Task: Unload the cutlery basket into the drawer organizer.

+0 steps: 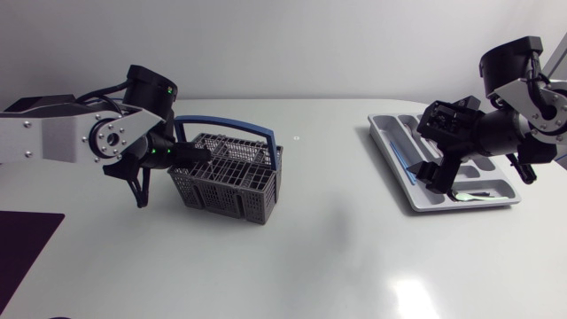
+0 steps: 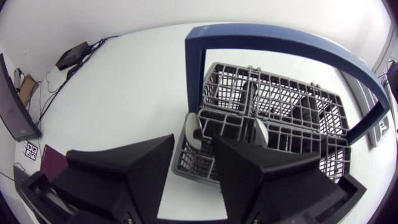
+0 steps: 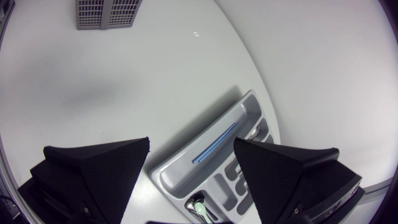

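Just ahead of left jaws stands the basket [image 2: 273,102].

White table [image 1: 292,257], dark maroon sheet [image 1: 25,244] at its left edge, 1 small mark [image 1: 296,137] mid-tabletop

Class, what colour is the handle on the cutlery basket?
Blue; the handle shows best in the left wrist view.

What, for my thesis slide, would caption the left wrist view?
Open matte black left gripper hovering before a grey mesh cutlery basket with blue arched handle, two pale utensils inside.
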Tool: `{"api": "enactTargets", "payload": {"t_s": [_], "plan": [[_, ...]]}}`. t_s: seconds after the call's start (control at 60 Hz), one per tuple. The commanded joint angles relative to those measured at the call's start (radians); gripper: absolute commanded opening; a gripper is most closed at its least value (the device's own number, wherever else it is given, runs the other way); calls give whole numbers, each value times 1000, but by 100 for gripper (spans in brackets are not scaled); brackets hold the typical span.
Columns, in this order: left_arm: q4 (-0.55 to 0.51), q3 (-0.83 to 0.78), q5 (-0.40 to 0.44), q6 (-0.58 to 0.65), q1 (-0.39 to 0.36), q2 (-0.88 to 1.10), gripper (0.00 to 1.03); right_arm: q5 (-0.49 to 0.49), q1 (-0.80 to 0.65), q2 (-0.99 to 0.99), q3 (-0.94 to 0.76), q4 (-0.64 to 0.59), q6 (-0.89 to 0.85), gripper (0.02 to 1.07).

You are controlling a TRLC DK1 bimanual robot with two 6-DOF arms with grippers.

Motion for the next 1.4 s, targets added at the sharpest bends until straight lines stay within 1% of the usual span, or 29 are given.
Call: {"api": "enactTargets", "payload": {"t_s": [0.0, 0.1, 0.233, 0.5, 0.617, 0.883, 0.967, 1.067, 1.383], "plan": [[21, 12, -15, -18, 12, 15, 33, 9, 14, -15, -29, -8, 27, 99], [25, 12, -16, -18, 18, 18, 33, 14, 19, -20, -29, -8, 28, 99], [28, 12, -21, -16, 21, 18, 24, 26, 37, -24, -32, -10, 38, 99], [42, 12, -21, -13, 24, 35, 23, 46, 85, -41, -33, -22, 59, 99], [47, 11, -21, -13, 23, 39, 20, 46, 89, -43, -33, -24, 62, 99], [54, 12, -27, -13, 23, 56, 20, 48, 92, -43, -40, -25, 62, 99], [56, 9, -36, -13, 20, 56, 11, 48, 92, -43, -38, -25, 62, 99], [57, 6, -39, -12, 18, 56, 6, 52, 94, -43, -41, -24, 62, 99], [68, -8, -56, -7, 11, 47, 4, 52, 94, -43, -47, -22, 62, 99]]}}
